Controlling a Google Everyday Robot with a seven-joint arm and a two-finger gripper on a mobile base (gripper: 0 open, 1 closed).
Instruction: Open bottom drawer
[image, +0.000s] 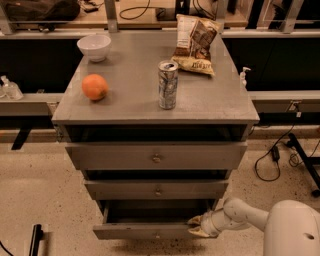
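The bottom drawer (142, 231) is the lowest, narrowest grey front of the cabinet, with a small round knob at its middle. It stands pulled out, and a dark gap shows behind its front. My gripper (199, 225) sits at the drawer's right end, against the top edge of the front. The white arm (250, 215) reaches in from the lower right.
Above it are the middle drawer (157, 190) and the top drawer (156, 157), both slightly out. The cabinet top (130, 75) carries an orange (94, 87), a soda can (168, 84), a chip bag (196, 44) and a white bowl (94, 47). Cables (272, 155) lie on the floor at right.
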